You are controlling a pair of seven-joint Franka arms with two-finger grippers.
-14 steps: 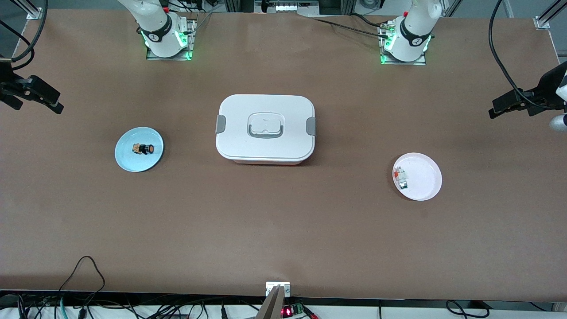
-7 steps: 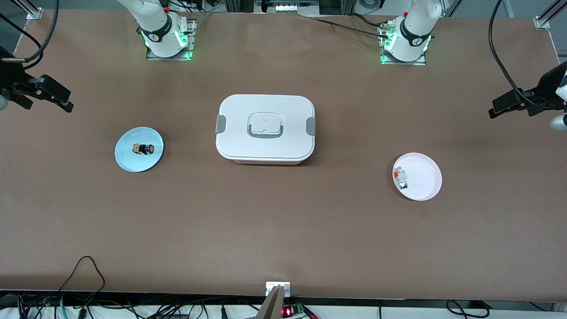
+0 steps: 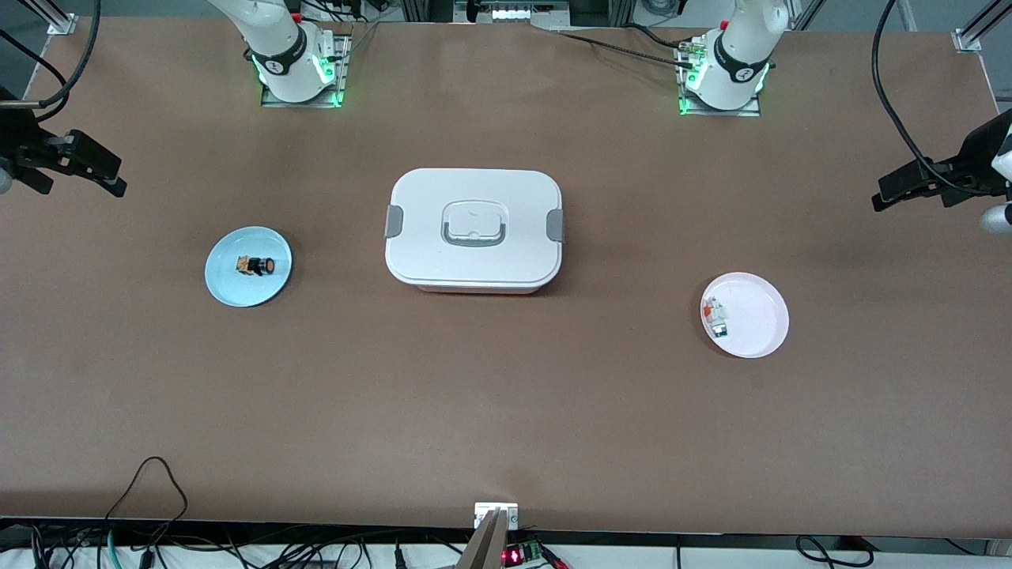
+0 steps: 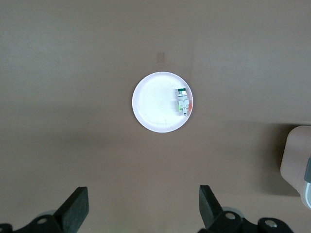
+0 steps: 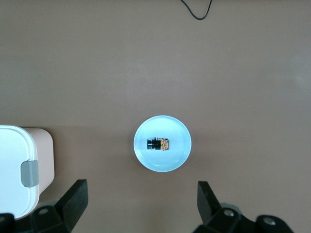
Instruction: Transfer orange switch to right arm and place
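You're looking at the orange switch (image 3: 255, 265) lying on the blue plate (image 3: 229, 288) toward the right arm's end of the bench (image 3: 506, 411). The right gripper (image 5: 141, 206) and left gripper (image 4: 144, 211) are hanging at opposite bench edges, fingers spread apart, holding nothing.

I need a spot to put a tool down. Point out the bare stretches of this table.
The widest bare stretch runs along the table edge nearest the front camera. Smaller gaps lie between the blue plate and the white box, and between the box and the pink plate. Both plates are occupied.
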